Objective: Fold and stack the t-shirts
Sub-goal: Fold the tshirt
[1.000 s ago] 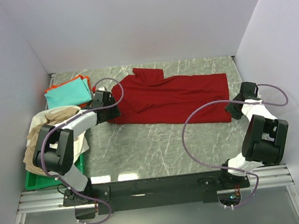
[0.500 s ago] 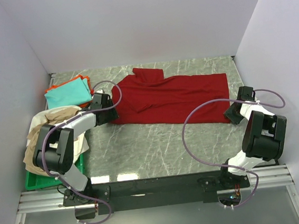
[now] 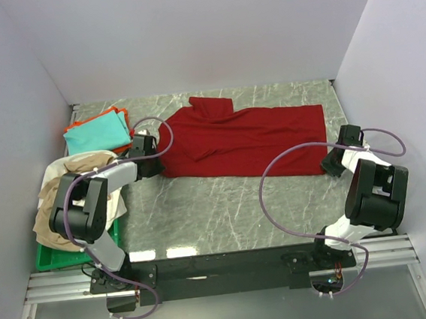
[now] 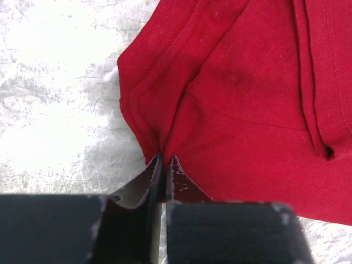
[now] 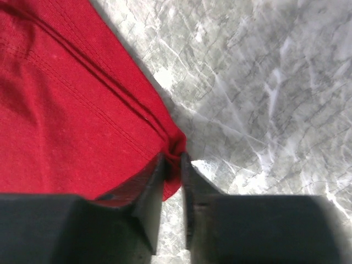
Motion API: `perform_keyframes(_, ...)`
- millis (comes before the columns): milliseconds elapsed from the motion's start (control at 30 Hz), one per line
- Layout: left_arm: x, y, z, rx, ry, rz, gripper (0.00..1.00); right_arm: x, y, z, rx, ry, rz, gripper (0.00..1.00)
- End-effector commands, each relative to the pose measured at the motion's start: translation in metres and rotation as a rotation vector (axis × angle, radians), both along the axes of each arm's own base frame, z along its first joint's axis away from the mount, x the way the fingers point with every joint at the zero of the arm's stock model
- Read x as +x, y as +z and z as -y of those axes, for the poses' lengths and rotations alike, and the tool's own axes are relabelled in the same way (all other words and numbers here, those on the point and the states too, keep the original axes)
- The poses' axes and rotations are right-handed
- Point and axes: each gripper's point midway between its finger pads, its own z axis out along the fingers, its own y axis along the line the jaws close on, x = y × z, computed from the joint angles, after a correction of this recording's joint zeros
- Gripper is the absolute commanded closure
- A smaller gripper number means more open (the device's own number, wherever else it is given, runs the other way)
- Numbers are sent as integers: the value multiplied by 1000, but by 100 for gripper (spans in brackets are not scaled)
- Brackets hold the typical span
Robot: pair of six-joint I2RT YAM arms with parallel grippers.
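A grey-veined marble table (image 3: 225, 211), boxed in by plain white walls (image 3: 186, 34), is being seen from above. A large dark red t-shirt (image 3: 249, 137) is lying spread across the far middle of the surface, mostly flat, with some folds toward its left end. Its near left corner is being pinched by the left gripper (image 4: 164, 158): the two dark fingers are being pressed almost together, and the red cloth is being gathered into creases right at their tips. Its near right corner is being gripped by the right gripper (image 5: 173, 159), whose fingers are standing only narrowly apart with a small bunch of the hemmed edge caught between them; bare marble is showing just beyond that corner. Both grippers are being held low at the shirt's near edge, well apart from each other, with the whole garment stretched between them. At the far left, a folded teal t-shirt (image 3: 99, 133) is resting on an orange t-shirt (image 3: 121, 110), just beside the left gripper. Nearer, a beige t-shirt (image 3: 65, 196) is heaped over a green tray (image 3: 53, 258).
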Motion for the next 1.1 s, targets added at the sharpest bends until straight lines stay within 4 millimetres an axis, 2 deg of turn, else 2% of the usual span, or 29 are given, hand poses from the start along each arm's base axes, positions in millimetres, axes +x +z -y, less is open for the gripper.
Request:
perform_keyframes(0,-7,-3,-6,5,12,-6,96,-9,-4,-5,6,18,-16,94)
perform_keyframes(33,-8,2,-7,6,15,4,98,-11,-4,-6,7,18,-19,100)
perform_keyframes(300,-23,15,-15,7,40,25,99,-28,2,-16,30,21,-15,100)
perform_keyframes(500,-35,33,-24,12,71,58,99,-46,24,-14,-21,-19,9,100)
perform_keyframes(600,-41,42,-26,-1,81,75,99,-57,28,-16,-28,-38,8,100)
perform_keyframes(733,-49,54,-26,-26,93,104,99,-64,43,-18,-40,-65,62,100)
perform_keyframes(1067,-77,57,-35,-75,175,126,99,-81,51,-34,-6,-96,131,100)
